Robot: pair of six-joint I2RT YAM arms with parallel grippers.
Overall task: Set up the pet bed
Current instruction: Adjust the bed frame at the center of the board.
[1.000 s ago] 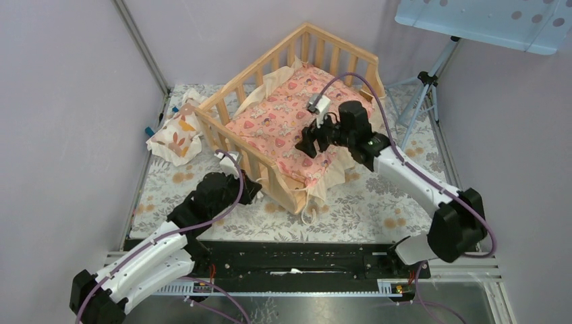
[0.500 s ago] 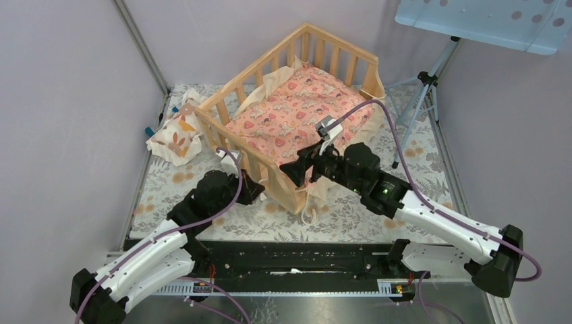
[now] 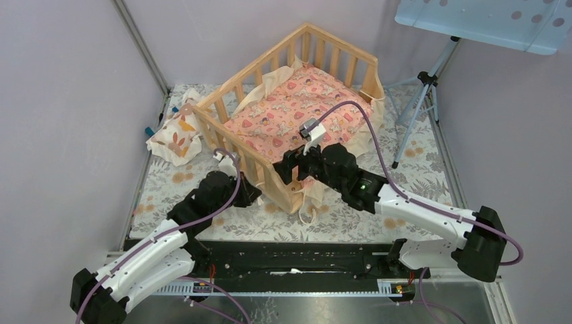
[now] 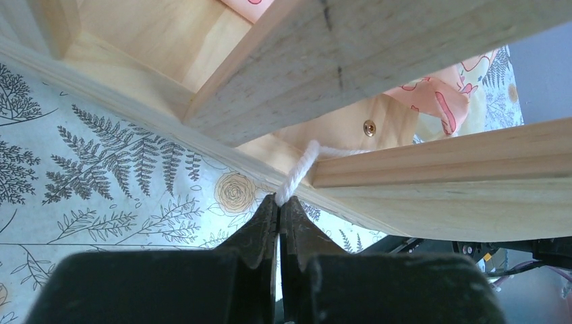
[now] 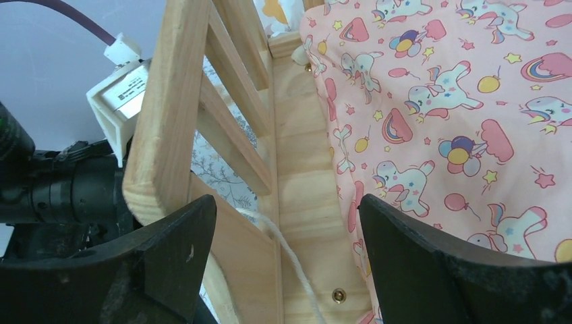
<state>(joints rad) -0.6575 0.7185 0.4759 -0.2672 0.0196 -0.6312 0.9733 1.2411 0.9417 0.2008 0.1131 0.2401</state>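
Cord (image 4: 297,177) end in front of pet bed (image 4: 432,50)

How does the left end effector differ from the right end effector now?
The left end effector is shut, pinching a white twisted cord beside the light wooden slatted pet bed; the right end effector is wide open, holding nothing. The left sits low outside the rail; the right hovers over the bed's planks beside the pink unicorn-print cushion. Both are black.

Pale lilac walls (image 3: 61,101) enclose the space, a metal post (image 3: 141,47) in the far-left corner. A fern-and-flower cloth (image 3: 156,192) covers the desk (image 3: 418,165). At right a tripod (image 3: 419,94) stands beneath a light blue dotted panel (image 3: 485,20).
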